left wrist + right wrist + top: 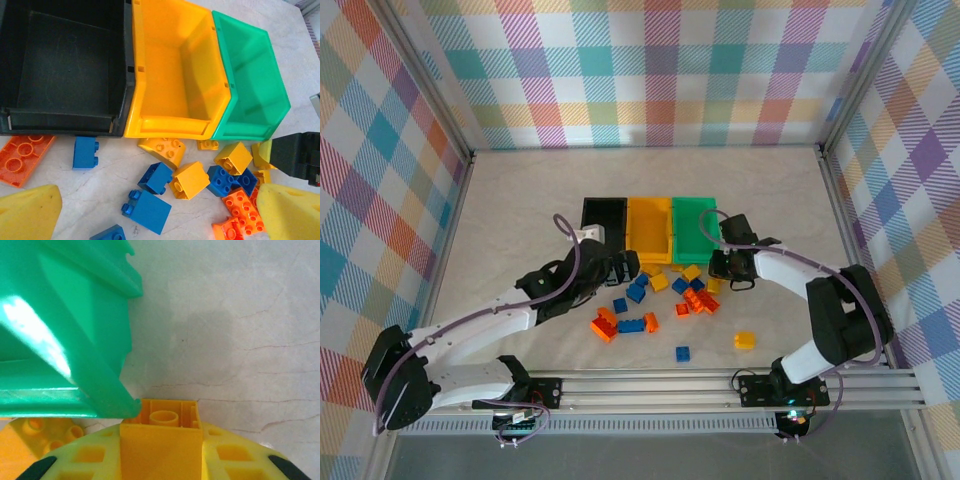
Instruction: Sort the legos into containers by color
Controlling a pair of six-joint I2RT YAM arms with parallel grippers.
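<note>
Bricks (698, 300) are hard moulded plastic: light and stiff, so no crush risk. They are glossy though, so a shallow pinch can let one pivot or pop out. Best hold is across two flat opposite side walls, pads low on the body, off the studs and corners. The foam-looking pads should help with slip.

Most bricks lie loose on the table (520, 200) just near of the bins (650, 205), in a mixed orange/blue/yellow clump. A yellow stray (745, 340) and a blue stray (682, 353) sit nearer. In the left wrist view I see no bricks inside the black bin (65, 60), yellow bin (175, 65) or green bin (250, 80).

Right gripper (730, 268) is closed on a yellow brick (160, 445), clamped across its side walls with the hollow underside facing the wrist camera. It sits low, just beside the near right corner of the green bin. Elbow is out to the right, forearm reaching left toward the bins. My read: the yellow bin is one slot left, so this needs a lift over the green rim, then a shift left.

Left gripper (623, 265) is open, with its pads (30, 215) spread wide and nothing between them. It hangs over the left part of the clump, aimed far at the black/yellow bin fronts, blue bricks below it. The arm stretches diagonally from the near-left base to centre.

The two grippers are near each other, so clearance looks tight if both move.
</note>
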